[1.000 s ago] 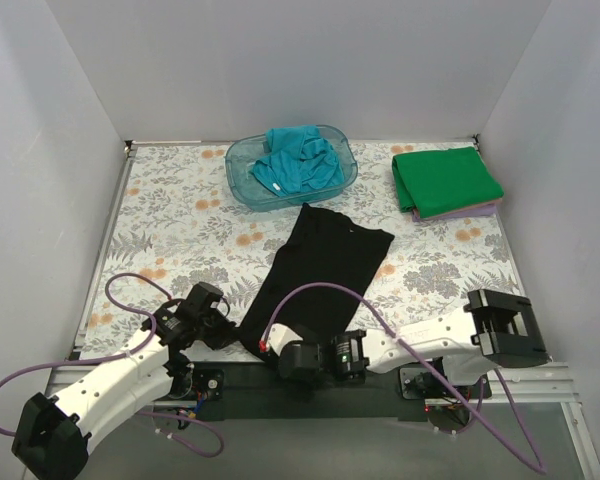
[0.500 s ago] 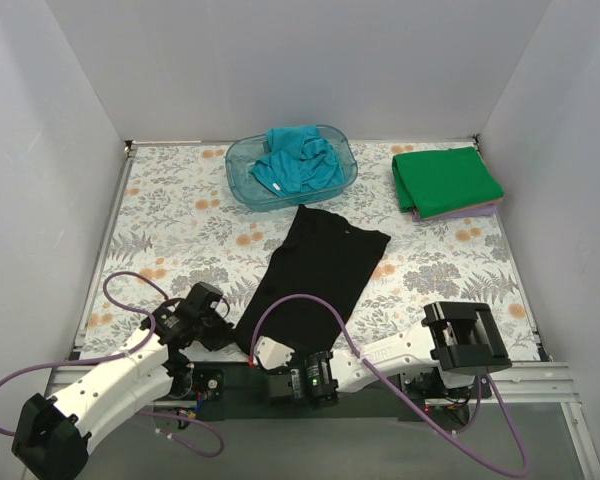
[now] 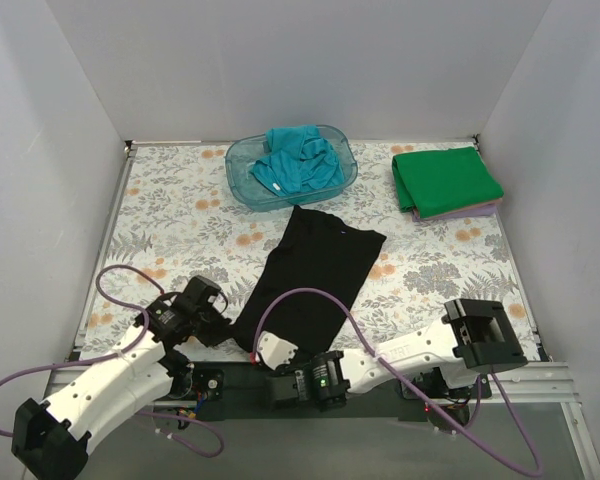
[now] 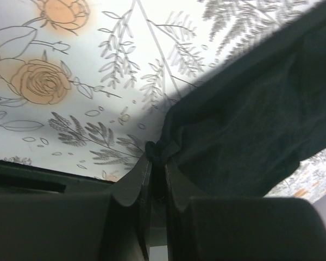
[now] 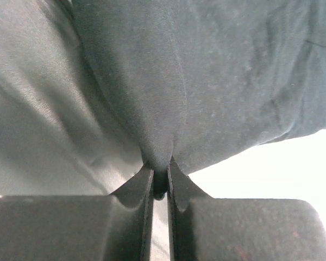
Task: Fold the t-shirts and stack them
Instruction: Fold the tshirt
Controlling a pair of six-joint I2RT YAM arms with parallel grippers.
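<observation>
The right gripper (image 5: 160, 175) has just pinched shut on the near hem of the black t-shirt (image 3: 315, 275), and the left gripper (image 4: 157, 159) pinches the other corner — so the fold can likely begin. Beyond, across the floral tabletop (image 3: 170, 230), the teal t-shirt (image 3: 295, 160) sits in the blue tub (image 3: 238, 185) and the green t-shirt (image 3: 445, 178) lies folded far right — white walls (image 3: 280, 70) all round.

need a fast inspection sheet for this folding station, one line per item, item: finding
surface: floral cloth covers the table and lies flat
job's things: black t-shirt spread mid-table; green t-shirt folded at far right; teal t-shirt crumpled in the blue tub
clutter: lilac cloth under the green t-shirt
grippers: left gripper and right gripper each have jaws shut on the black t-shirt's near edge
cables: purple cables; the right arm's loops over the black t-shirt
surroundings: plain white walls on three sides
</observation>
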